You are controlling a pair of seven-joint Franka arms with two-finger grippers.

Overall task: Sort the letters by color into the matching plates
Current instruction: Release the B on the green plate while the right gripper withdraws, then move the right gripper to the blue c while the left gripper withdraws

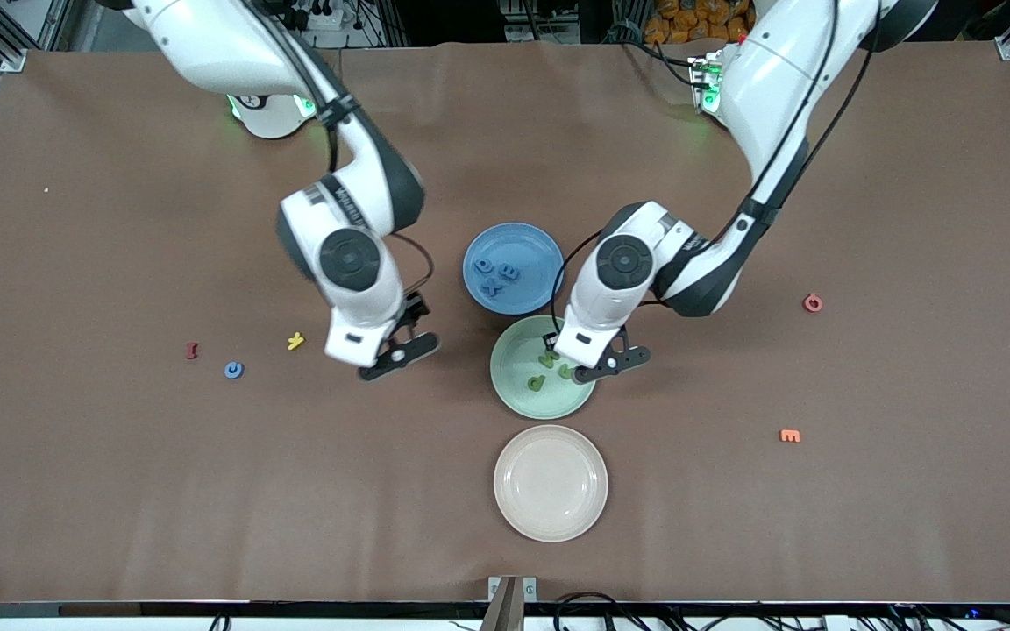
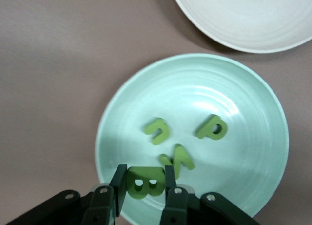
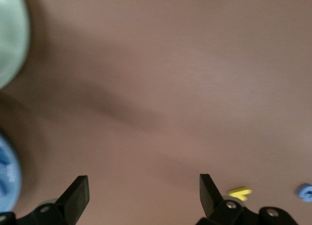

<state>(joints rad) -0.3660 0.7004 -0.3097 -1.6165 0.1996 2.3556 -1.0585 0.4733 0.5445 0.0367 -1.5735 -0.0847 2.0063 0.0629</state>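
The left gripper's (image 2: 145, 183) fingers (image 2: 118, 182) are clenched on a green B (image 2: 144, 182), the pads on opposite edges, holding it just over the green plate (image 2: 253, 152). The B looks like a small, chunky, stiff piece, light enough to need little squeeze. Its faces seem smooth, so a hold across the two broad flats is likely the safest; pinching it by the edges, as here, could let it twist or pop out. It should survive a short drop into the plate.

Three more green letters lie in that plate: an n-like one (image 2: 158, 131), a P (image 2: 212, 128) and a V-like one (image 2: 176, 158) just beside the held B. From the front, the left gripper (image 1: 577, 368) hangs over the part of the green plate (image 1: 518, 399) toward the left arm's end, wrist bent down and forearm reaching in from its base.

The right gripper's (image 3: 141, 200) fingers (image 3: 75, 198) are spread wide and hold nothing. It hovers over bare surface (image 1: 119, 491) between the plates and the loose letters at the right arm's end: yellow (image 1: 295, 341), blue (image 1: 234, 370) and red (image 1: 192, 350).

The blue plate (image 1: 540, 245) holds three blue letters (image 1: 496, 273); the cream plate (image 1: 551, 482), nearest the camera, is empty. A red letter (image 1: 812, 303) and an orange one (image 1: 789, 436) lie toward the left arm's end.
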